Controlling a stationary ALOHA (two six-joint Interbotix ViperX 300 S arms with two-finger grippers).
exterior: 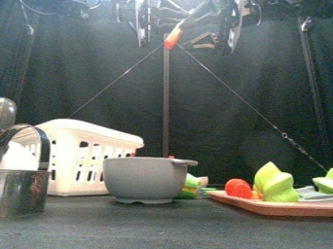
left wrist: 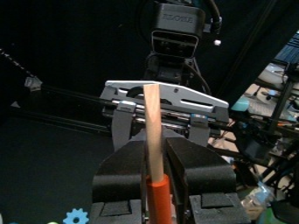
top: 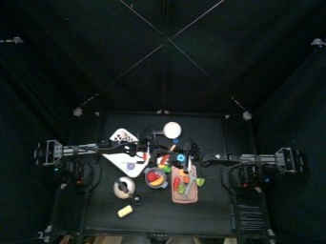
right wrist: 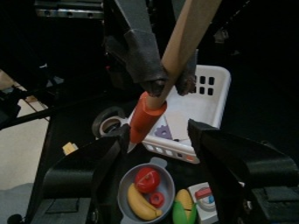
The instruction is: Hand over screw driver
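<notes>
Up above the bench, the left claw is clenched on the orange-handled screwdriver with a pale wooden shaft, holding it in mid-air between the two arms. In the front view, going left to right, a shiny metal cup stands at the bench's edge, then a white slotted plastic basket, a grey bowl with a banana and a red fruit inside, and a pink tray carrying red and green toy fruit. All of these sit low, well below the raised tool. The right claw stands wide apart, released, with the screwdriver's orange handle hanging between its two jaws, not gripped by them.
</notes>
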